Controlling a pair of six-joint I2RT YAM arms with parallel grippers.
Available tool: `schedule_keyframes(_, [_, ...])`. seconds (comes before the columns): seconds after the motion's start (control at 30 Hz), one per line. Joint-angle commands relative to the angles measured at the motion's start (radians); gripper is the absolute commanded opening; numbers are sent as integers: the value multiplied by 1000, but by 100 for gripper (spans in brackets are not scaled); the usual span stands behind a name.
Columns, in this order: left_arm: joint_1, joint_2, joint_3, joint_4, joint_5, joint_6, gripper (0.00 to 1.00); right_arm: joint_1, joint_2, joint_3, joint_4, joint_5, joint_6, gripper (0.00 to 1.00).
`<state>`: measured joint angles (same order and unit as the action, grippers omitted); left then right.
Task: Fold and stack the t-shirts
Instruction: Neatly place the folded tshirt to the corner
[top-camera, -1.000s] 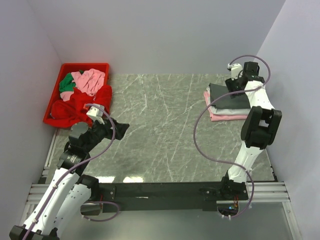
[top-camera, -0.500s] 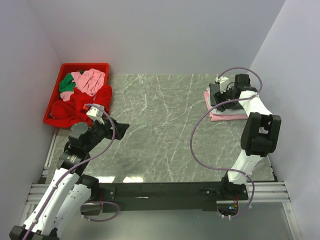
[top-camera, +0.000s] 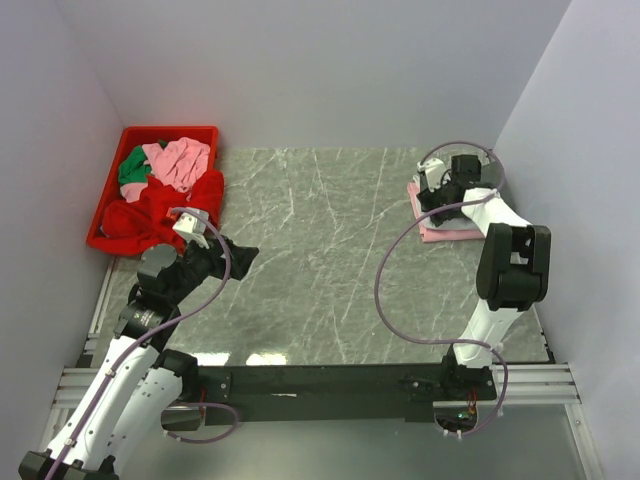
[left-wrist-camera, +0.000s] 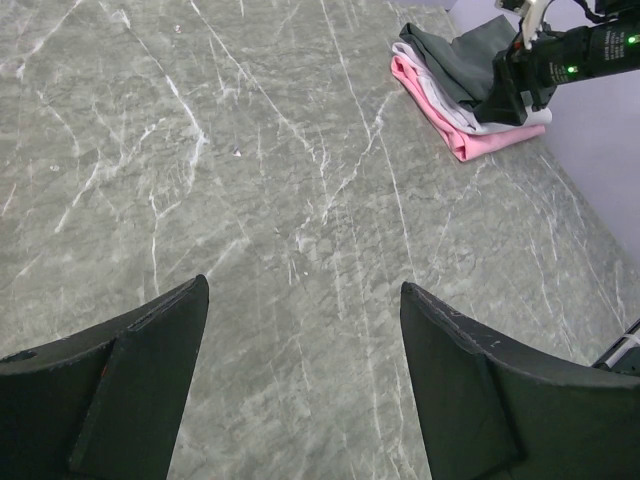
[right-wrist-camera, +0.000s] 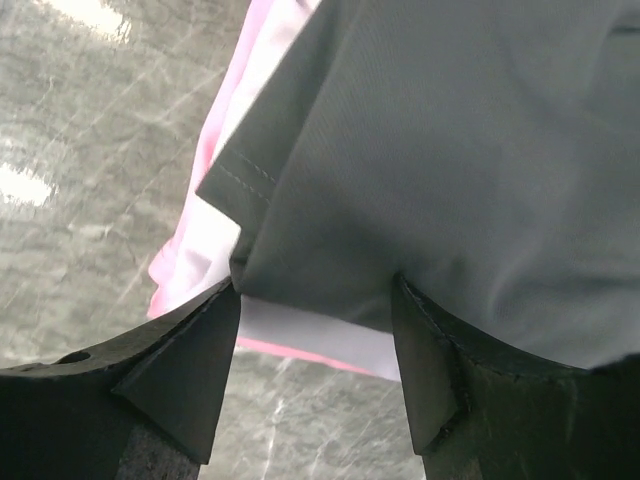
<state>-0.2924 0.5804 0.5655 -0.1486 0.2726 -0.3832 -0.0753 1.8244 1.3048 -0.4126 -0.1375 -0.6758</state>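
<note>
Hovering with jaws spread, right gripper (right-wrist-camera: 315, 295) is over the dark grey t-shirt (right-wrist-camera: 450, 150) topping white t-shirt (right-wrist-camera: 300, 338) and pink t-shirt (left-wrist-camera: 478, 142) at table (left-wrist-camera: 250, 150) far right, left gripper (left-wrist-camera: 305, 290) spread too, loose t-shirts (top-camera: 165, 195) in red bin (top-camera: 170, 130).

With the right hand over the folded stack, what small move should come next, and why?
Probably keep the right hand low and shift it left to adjust the top t-shirt: its jaws stand open over the folded dark grey t-shirt, which lies askew atop the white t-shirt and pink t-shirt, nothing held, and loose t-shirts wait in the red bin.
</note>
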Motion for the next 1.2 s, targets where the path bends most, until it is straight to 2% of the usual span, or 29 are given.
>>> schedule_keyframes(0.0, [-1, -5, 19, 12, 5, -3, 82, 22, 13, -6, 97, 84, 18, 69])
schedule_keyframes(0.63, [-1, -8, 19, 12, 8, -3, 82, 71, -27, -148, 285, 279, -36, 71])
schedule_keyframes(1.17, [-1, -8, 19, 9, 8, -5, 82, 203, -30, -196, 334, 269, -30, 71])
